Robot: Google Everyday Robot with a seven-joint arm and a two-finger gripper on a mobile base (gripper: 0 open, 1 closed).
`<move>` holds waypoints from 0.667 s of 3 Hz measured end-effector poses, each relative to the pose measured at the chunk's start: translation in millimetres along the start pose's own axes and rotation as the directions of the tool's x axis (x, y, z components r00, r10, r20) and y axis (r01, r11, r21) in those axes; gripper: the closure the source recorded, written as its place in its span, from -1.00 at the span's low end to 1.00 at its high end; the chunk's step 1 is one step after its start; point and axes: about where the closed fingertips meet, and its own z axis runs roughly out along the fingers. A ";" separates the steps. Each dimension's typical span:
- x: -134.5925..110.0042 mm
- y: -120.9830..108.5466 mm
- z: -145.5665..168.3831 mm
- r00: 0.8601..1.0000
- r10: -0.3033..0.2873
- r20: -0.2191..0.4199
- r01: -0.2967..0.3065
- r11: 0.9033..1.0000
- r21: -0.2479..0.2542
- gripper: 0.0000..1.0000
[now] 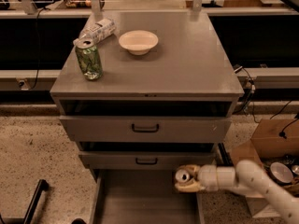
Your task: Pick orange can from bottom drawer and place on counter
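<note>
The orange can point(183, 176) has a silver pull-tab top and is held between the fingers of my gripper point(188, 179), lifted above the right side of the open bottom drawer point(140, 199). The gripper is shut on the can, just below the front of the second drawer. My white arm point(252, 181) comes in from the lower right. The counter point(187, 64) is the grey top of the cabinet, well above the can.
On the counter stand a green can point(88, 59), a white-labelled bottle lying on its side point(97, 31) and a cream bowl point(138, 41). Two upper drawers with black handles point(145, 128) are slightly open. Cardboard boxes point(271, 148) sit at the right on the floor.
</note>
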 end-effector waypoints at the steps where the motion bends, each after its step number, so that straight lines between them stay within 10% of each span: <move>1: -75.9 -44.9 -64.1 0.995 -0.043 -0.087 0.040 0.998 -0.043 1.00; 2: -101.5 -51.7 -90.2 0.991 -0.070 -0.111 0.063 0.996 -0.064 1.00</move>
